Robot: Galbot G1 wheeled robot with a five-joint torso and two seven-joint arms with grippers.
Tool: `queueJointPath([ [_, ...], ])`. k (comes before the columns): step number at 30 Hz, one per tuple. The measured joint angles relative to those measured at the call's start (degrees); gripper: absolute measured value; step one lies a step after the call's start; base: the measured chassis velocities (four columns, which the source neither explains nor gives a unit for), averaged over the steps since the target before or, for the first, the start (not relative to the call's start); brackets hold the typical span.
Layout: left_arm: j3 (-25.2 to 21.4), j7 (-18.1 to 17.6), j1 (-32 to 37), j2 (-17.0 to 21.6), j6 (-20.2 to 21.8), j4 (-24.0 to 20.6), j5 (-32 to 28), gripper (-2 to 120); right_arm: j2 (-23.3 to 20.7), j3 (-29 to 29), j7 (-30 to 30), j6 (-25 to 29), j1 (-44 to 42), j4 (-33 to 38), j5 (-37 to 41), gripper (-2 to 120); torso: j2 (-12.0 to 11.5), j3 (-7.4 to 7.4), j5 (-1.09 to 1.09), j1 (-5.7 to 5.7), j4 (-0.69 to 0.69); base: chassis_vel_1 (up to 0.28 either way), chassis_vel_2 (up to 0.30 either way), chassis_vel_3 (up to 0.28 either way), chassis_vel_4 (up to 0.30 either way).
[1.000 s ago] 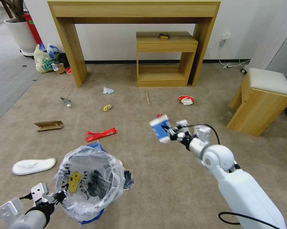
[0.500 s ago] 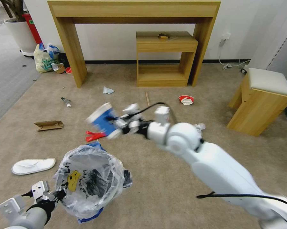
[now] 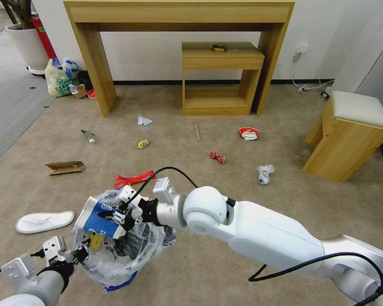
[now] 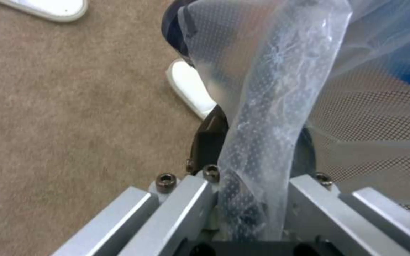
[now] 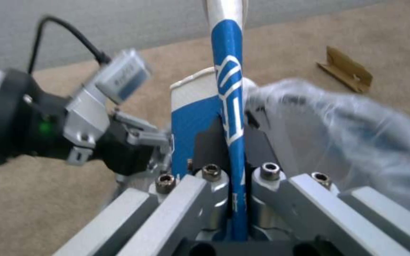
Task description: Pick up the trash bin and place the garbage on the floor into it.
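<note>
I am holding the trash bin (image 3: 123, 246) by its rim with my left gripper (image 3: 78, 256), nearest to me at the lower left; in the left wrist view that gripper's fingers are clamping the dark rim together with a fold of the clear plastic bag (image 4: 267, 135), so the bin is hanging in front of me above the floor (image 3: 225, 259). My right gripper (image 3: 117, 214) is reaching across from the right and is pinching the wall of the blue-white paper cup (image 3: 98, 219); in the right wrist view the cup's edge (image 5: 229, 106) is sitting squeezed between the two closed fingers, and the cup is lying tilted over the bin's open mouth, its rim pointing toward my left. Just left of the bin a white slipper (image 3: 44, 222) is lying flat on the beige carpet. Farther out I am seeing a red wrapper (image 3: 134, 179) just beyond the bin, a piece of brown cardboard (image 3: 65, 167) to the left, a crumpled white cup (image 3: 265, 173) and a small red scrap (image 3: 217, 157) to the right. Beyond those a yellow scrap (image 3: 143, 144), a wooden stick (image 3: 197, 131), a red-and-white crushed cup (image 3: 248, 133) and a pale tissue (image 3: 144, 121) are lying apart from one another, short of the wooden bench (image 3: 178, 17) by the wall
</note>
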Motion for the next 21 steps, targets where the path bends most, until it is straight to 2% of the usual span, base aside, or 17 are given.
queueJointPath([
  [6, 0.3, -2.3, -0.8, 1.8, 0.0, 0.2, -2.9, 0, 0.5, -0.4, 2.1, -0.7, -1.1, -0.6, -0.6, 19, 0.0, 0.0, 0.0, 0.0, 0.0, 0.0, 0.0, 0.0, 0.0],
  [11, 0.3, -2.3, -1.0, 1.8, 0.0, 0.7, -3.2, 0, 0.0, 0.6, 3.4, -1.1, -2.4, -0.3, -0.5, 39, 0.0, 0.0, 0.01, 0.0, 0.0, 0.0, 0.0, 0.0, 0.0],
  [13, 0.4, -2.3, -1.1, 1.8, 0.0, 0.8, -3.2, 0, 0.0, 0.8, 3.5, -1.1, -2.6, -0.2, -0.4, 42, 0.0, 0.0, 0.01, 0.0, 0.0, 0.0, 0.0, 0.0, 0.0],
  [16, 0.6, -2.3, -1.4, 1.7, 0.0, 0.8, -3.2, 0, -0.2, 2.2, 4.3, -1.1, -3.4, 0.4, -0.1, 57, 0.0, 0.0, 0.01, 0.0, 0.0, 0.0, 0.0, 0.0, 0.0],
  [17, 0.6, -2.3, -1.4, 1.7, 0.0, 0.8, -3.2, 0, -0.2, 2.2, 4.3, -1.1, -3.4, 0.4, -0.1, 57, 0.0, 0.0, 0.01, 0.0, 0.0, 0.0, 0.0, 0.0, 0.0],
  [20, 0.3, -2.1, -1.4, 1.8, 0.0, 1.0, -3.3, 0, 0.3, 8.3, 7.5, -0.6, -5.5, 2.1, 0.9, 74, 0.0, 0.0, 0.01, 0.0, 0.02, 0.0, 0.0, 0.0, 0.0],
  [21, 0.3, -2.1, -1.4, 1.8, 0.0, 1.0, -3.3, 0, 0.3, 8.3, 7.5, -0.6, -5.5, 2.1, 0.9, 74, 0.0, 0.0, 0.01, 0.0, 0.02, 0.0, 0.0, 0.0, 0.0],
])
